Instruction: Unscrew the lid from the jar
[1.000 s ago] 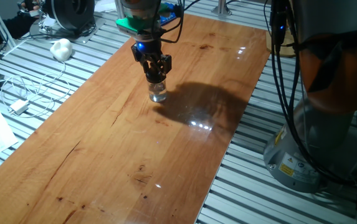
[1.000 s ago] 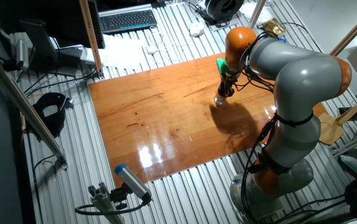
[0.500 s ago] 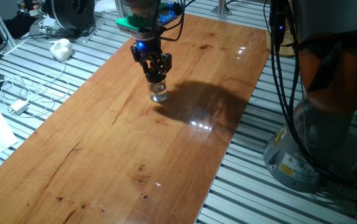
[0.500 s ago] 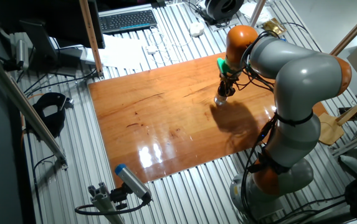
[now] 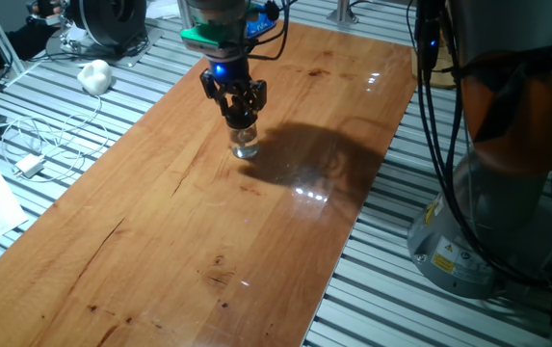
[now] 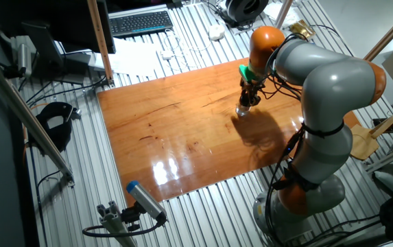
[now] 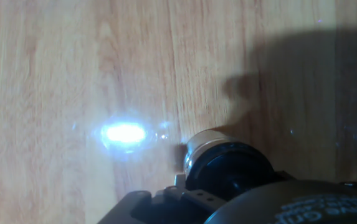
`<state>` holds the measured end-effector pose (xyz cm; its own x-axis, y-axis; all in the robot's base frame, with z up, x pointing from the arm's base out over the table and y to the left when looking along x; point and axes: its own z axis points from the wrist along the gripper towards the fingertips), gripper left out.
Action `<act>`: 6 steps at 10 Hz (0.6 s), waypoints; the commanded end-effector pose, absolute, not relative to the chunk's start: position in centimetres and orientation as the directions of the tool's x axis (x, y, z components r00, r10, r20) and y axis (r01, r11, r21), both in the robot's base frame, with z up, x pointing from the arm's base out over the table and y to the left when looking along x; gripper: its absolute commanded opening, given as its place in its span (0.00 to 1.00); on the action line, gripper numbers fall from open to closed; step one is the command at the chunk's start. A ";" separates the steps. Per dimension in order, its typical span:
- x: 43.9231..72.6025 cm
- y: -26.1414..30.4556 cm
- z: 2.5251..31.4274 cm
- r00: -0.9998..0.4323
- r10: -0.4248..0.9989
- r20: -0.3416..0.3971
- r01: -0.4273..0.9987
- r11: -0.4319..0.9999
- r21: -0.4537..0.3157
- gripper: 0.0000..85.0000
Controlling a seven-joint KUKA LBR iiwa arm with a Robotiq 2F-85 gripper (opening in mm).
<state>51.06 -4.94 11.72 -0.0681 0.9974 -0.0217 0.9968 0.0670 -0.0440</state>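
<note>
Hand view puts the black lid (image 7: 228, 171) directly beneath our gripper (image 5: 238, 113), on the clear jar (image 5: 246, 146) standing on the wooden bench (image 5: 160, 231). Our fingers (image 5: 229, 101) look set fairly wide on that lid. We should twist about the jar's upright axis, squeezing firmly, without pressing sideways, lest the glass slide.
</note>
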 end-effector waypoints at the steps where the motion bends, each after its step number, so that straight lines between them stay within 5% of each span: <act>1: 51.1 -4.9 11.7 -0.094 0.995 -0.019 0.995 0.093 -0.046 0.40; 6: 50.9 -4.7 11.7 -0.227 0.974 -0.012 0.972 0.225 -0.065 0.40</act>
<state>50.98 -4.65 11.75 -0.2277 0.9737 -0.0115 0.9719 0.2265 -0.0641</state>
